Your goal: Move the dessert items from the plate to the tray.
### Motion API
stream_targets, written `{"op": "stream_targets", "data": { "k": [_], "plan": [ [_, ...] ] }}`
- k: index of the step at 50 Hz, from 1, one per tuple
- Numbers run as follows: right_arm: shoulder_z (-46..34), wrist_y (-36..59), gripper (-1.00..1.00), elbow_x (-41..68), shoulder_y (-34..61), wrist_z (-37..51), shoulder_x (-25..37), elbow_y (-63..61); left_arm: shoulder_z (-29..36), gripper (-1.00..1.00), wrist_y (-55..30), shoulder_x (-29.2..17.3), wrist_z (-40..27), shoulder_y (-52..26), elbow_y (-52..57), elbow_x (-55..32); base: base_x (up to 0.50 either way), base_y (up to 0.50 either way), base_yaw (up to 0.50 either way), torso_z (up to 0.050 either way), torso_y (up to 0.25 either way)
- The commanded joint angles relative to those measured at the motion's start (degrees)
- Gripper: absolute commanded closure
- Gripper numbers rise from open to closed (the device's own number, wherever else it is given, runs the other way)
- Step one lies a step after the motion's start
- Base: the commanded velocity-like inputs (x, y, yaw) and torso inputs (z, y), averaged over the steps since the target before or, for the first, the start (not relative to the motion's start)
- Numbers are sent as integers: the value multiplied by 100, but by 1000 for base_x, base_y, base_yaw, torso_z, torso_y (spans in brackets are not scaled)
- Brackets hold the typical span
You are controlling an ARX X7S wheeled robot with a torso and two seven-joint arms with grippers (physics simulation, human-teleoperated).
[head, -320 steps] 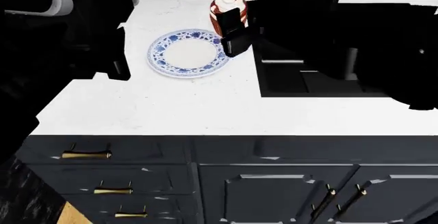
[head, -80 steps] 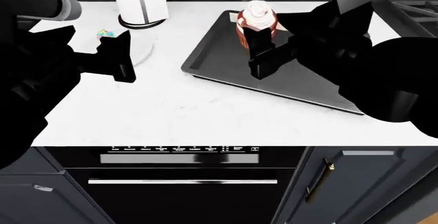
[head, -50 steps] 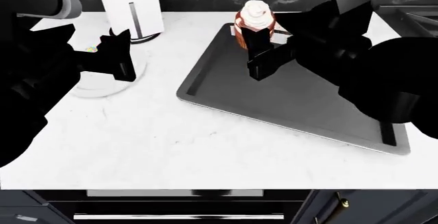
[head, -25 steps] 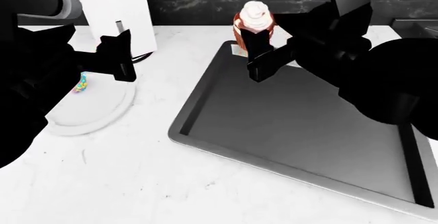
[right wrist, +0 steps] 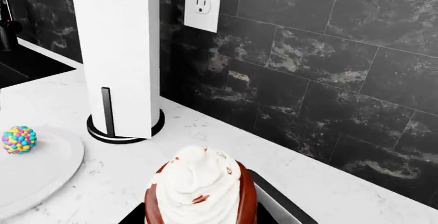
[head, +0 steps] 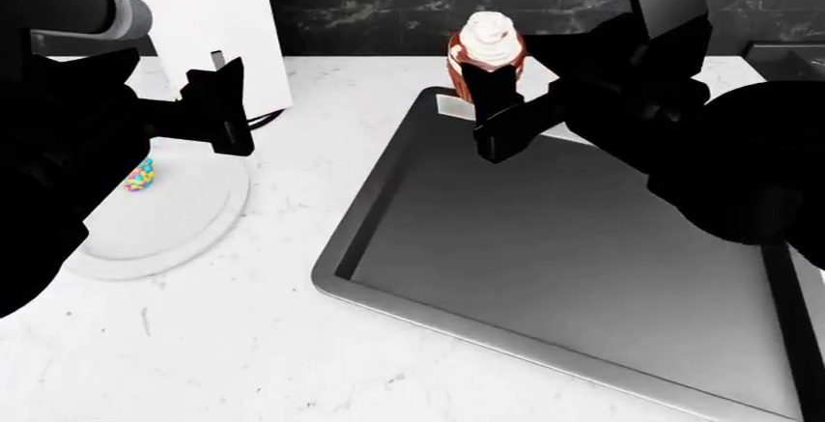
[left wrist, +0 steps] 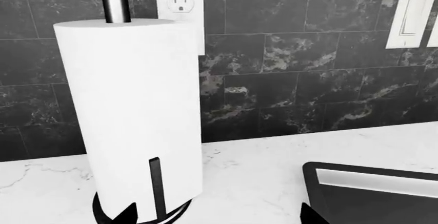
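Note:
The cupcake (head: pixel 486 47), with white frosting and a dark red base, hangs over the far left corner of the dark grey tray (head: pixel 554 248). My right gripper (head: pixel 497 103) is shut on it. In the right wrist view the cupcake (right wrist: pixel 200 188) fills the lower middle, above the tray's rim (right wrist: pixel 277 201). The speckled egg-shaped sweet (head: pixel 139 177) (right wrist: pixel 18 139) lies on the white plate (head: pixel 168 224) (right wrist: pixel 38 170), left of the tray. My left gripper (head: pixel 216 113) hovers above the plate's far edge. It is open and empty, its tips wide apart (left wrist: pixel 219 219).
A paper towel roll (head: pixel 200 26) (left wrist: pixel 137 116) (right wrist: pixel 116 60) on a black stand is behind the plate, against the dark tiled wall. Wall outlets (left wrist: pixel 179 3) (right wrist: pixel 203 1) and a light switch (left wrist: pixel 411 11) are on that wall. The tray's corner (left wrist: pixel 370 193) shows beside the roll.
The view has closed in on the counter, so tray and plate look larger. The right gripper still holds the cupcake over the tray's far corner. The left gripper stays open.

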Motion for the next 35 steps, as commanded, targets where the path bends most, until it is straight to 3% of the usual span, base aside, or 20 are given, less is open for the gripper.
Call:
{"op": "stream_targets", "data": {
  "k": [1,35],
  "plan": [
    [49,220,100,36,126,122,253,-171,6,-100,35,-7,17,16,-1,28,0,0,0,0,0],
    [6,-132,100,47,-547,601,1523,-883,-32,-100,191,-57,93,222,37,89,0,0,0,0,0]
  ]
}}
